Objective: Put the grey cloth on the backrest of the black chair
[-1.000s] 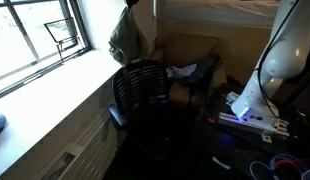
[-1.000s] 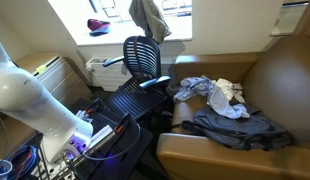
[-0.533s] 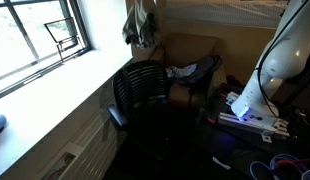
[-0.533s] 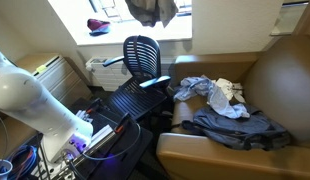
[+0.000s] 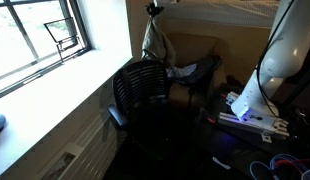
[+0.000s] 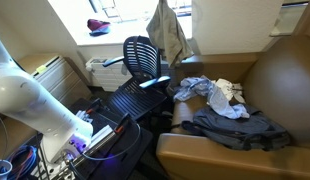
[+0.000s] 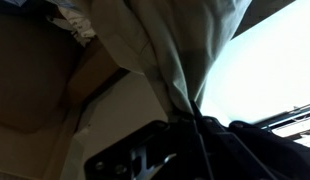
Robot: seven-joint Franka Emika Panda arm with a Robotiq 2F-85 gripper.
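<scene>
The cloth (image 5: 155, 44) hangs from the gripper (image 5: 153, 8), up above the chair (image 5: 145, 85) and a little toward the couch (image 6: 270, 80) — the chair stands near the window sill (image 5: 55, 85), the couch behind it, with a heap of clothes (image 6: 220, 105) lying on its seat.

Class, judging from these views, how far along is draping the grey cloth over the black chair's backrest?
Done: the grey cloth is picked up, hanging in the air. In hand: the gripper grips its top. Left: the chair backrest is bare; the cloth must be lowered onto it.
</scene>
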